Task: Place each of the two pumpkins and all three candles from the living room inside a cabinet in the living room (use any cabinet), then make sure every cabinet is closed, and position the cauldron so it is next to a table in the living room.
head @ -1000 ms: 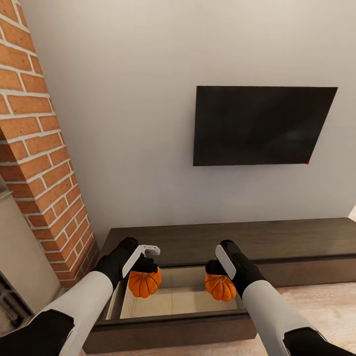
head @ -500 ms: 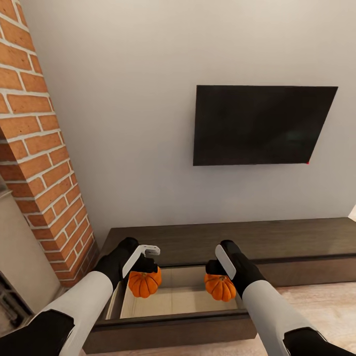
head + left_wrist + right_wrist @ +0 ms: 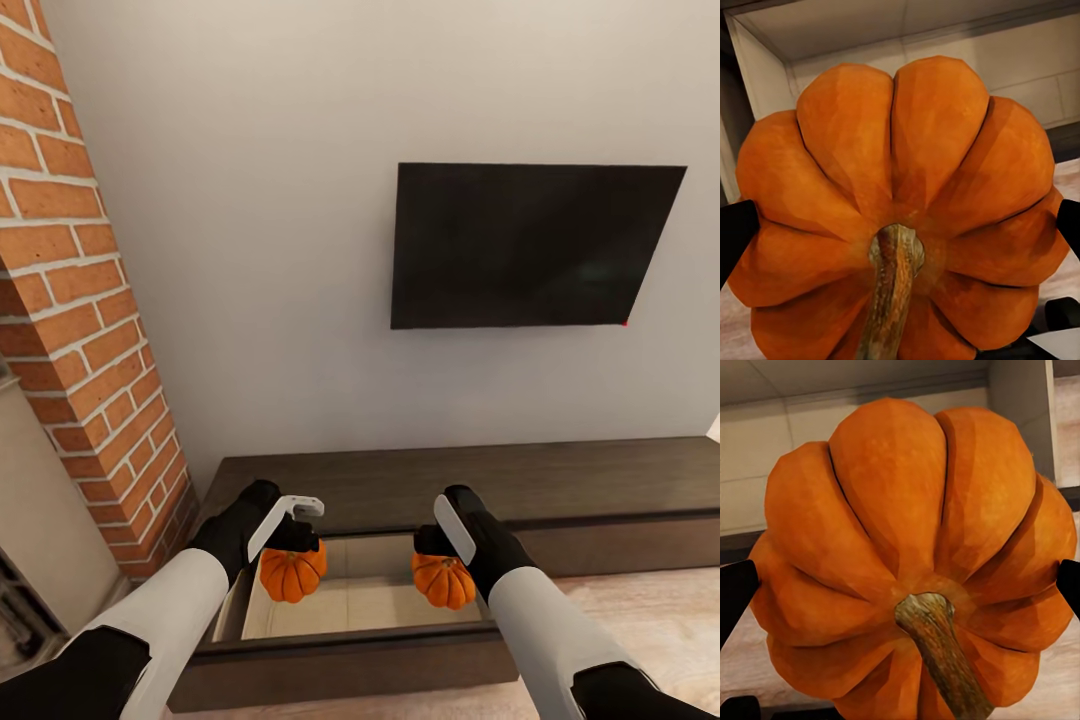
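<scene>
Both grippers — left (image 3: 290, 543), right (image 3: 436, 545) — are each clamping a pumpkin (image 3: 292, 572) (image 3: 444, 580) in their jaws over the open cabinet (image 3: 350, 655).

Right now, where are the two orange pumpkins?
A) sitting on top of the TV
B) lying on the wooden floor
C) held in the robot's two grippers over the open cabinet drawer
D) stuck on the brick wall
C: the left gripper holds one pumpkin and the right gripper holds the other pumpkin, both over the pale inside of the open cabinet.
</scene>
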### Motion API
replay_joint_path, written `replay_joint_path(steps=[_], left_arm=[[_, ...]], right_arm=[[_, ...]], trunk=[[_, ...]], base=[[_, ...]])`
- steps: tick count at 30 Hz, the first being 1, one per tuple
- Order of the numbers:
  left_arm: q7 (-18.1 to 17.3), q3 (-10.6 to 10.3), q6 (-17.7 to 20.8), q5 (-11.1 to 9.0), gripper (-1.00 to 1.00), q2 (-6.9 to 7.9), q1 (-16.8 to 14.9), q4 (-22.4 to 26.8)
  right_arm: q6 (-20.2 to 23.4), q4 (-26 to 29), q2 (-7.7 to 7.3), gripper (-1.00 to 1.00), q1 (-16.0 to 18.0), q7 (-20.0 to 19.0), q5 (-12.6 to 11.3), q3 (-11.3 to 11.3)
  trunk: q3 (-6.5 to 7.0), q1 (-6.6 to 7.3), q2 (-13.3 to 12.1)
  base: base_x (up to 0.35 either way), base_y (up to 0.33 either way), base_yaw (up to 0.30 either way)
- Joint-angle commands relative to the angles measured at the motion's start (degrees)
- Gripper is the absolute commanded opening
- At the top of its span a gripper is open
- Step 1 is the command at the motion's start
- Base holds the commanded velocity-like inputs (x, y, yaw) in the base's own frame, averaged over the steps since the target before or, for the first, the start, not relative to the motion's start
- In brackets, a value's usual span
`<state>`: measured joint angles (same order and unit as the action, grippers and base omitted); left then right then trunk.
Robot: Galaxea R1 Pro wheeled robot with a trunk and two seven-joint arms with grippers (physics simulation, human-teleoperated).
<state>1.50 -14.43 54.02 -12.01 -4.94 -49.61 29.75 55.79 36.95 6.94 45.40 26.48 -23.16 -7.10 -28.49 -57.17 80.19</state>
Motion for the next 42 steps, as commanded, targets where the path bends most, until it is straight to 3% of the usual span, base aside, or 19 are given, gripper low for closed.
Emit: replay_joint_path(steps=[1,37,42], left_arm=[[0.19,-0.25,0.2,-0.29,-1.0,0.03,-0.05,0.06],[-0.04,-0.25,0.17,-0.38,-1.0,0.1,-0.06,-3.99],[-0.01,-0.25,-0.26,-0.45,-1.0,0.11,-0.05,-3.95]], right_arm=[[0.11,0.05,-0.02,-1.0,0.04,0.51,-0.57,-0.2],[0.11,0.05,0.06,-1.0,0.04,0.32,-0.66,-0.21],[0.11,0.05,0.02,-1.0,0.04,0.31,-0.66,-0.27]], trunk=[[-0.24,-0.22,0.46],[-6.71,-8.13,14.89],[-6.71,-8.13,14.89]], base=[[0.0,0.0,0.0],[0.0,0.0,0.0],[0.0,0.0,0.0]])
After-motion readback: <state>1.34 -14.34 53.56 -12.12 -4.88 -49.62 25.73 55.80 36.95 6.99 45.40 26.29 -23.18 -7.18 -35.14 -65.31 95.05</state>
